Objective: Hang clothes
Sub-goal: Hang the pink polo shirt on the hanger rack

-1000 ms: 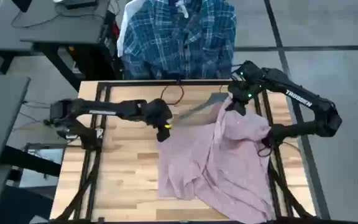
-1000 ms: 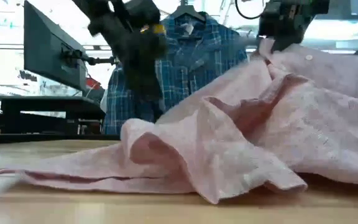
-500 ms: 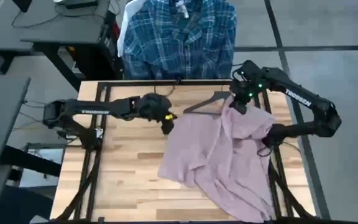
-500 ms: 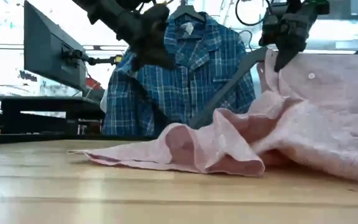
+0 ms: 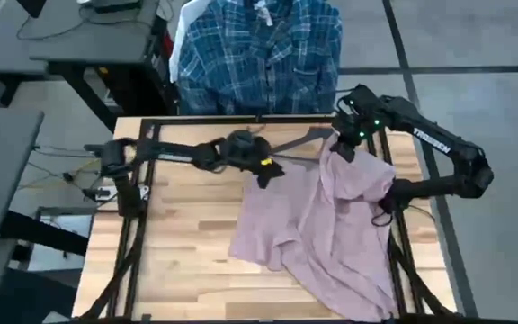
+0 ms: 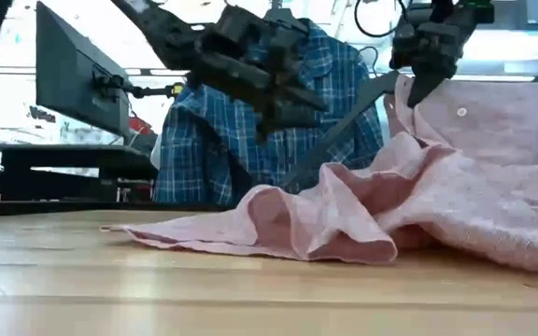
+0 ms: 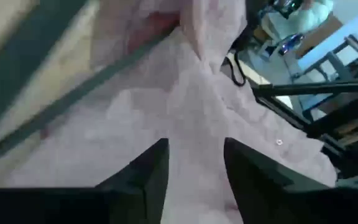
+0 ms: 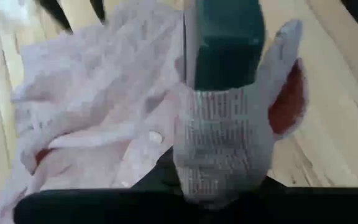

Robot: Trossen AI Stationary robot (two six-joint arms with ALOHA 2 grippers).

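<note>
The pink shirt [image 5: 322, 225] lies crumpled across the right half of the table [image 5: 169, 261], its hem toward the near edge, its collar lifted at the far right corner. There the right tool [image 5: 349, 144] is closed on the collar together with one end of the dark hanger [image 5: 299, 142]. The left tool [image 5: 268, 173] hovers over the shirt's far left shoulder with its fingers [image 7: 148, 177] parted and nothing between them.

To do this step well, I judge the left tool should come down on a single layer of the shoulder seam, not a bunched fold, then draw it over the hanger's free end while the right tool keeps the collar steady.

Beyond the far edge hangs the plaid shirt [image 5: 259, 54].
</note>
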